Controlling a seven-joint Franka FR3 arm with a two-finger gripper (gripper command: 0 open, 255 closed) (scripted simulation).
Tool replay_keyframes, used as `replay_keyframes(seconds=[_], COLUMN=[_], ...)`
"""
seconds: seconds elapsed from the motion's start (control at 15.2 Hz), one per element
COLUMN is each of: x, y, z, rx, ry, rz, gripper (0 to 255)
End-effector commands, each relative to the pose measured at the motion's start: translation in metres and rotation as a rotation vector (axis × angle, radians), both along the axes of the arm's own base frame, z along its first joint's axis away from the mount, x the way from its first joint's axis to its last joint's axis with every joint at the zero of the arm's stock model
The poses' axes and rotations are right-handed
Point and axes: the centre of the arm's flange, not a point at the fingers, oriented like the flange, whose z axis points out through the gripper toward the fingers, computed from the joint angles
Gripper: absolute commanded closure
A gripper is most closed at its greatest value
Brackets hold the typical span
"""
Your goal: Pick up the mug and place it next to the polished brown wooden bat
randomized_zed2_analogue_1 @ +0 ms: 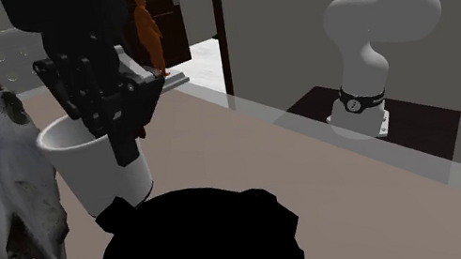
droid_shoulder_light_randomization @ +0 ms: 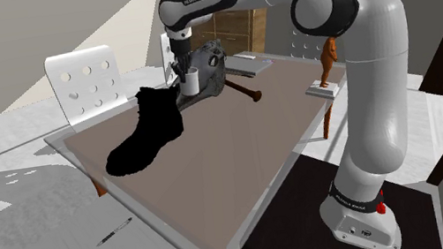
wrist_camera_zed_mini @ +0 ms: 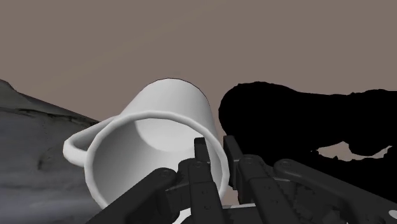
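A white mug (droid_shoulder_light_randomization: 191,81) with a handle is held in the air over the far side of the brown table (droid_shoulder_light_randomization: 243,161), between a black boot (droid_shoulder_light_randomization: 145,134) and a grey skull-like object (droid_shoulder_light_randomization: 213,67). My black gripper (droid_shoulder_light_randomization: 183,69) comes down from above and is shut on the mug's rim, one finger inside the cup and one outside, as seen on the mug (wrist_camera_zed_mini: 159,121) under the gripper (wrist_camera_zed_mini: 222,162). In the second exterior view the boot (randomized_zed2_analogue_1: 200,247) hides the base of the mug (randomized_zed2_analogue_1: 97,169). The dark brown bat (droid_shoulder_light_randomization: 247,93) lies just beyond the skull, towards the shoulder view's right.
An orange figurine (droid_shoulder_light_randomization: 327,60) on a small base stands at the table's right edge in the shoulder view. A flat grey item (droid_shoulder_light_randomization: 251,61) lies at the back. White chairs (droid_shoulder_light_randomization: 89,80) stand behind the table, and a pen (droid_shoulder_light_randomization: 115,232) lies on the floor.
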Motion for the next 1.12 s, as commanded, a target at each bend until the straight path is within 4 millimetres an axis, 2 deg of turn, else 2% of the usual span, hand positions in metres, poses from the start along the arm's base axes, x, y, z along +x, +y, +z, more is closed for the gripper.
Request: replay_keyframes(seconds=[0.0,0.2,1.06], x=[0.000,0.000,-0.041], y=[0.000,0.000,-0.167], z=[0.011,0.026,0.027], rx=[0.000,0.000,0.000], ry=[0.000,0.000,0.000], rz=[0.000,0.000,0.000], gripper=[255,255,255])
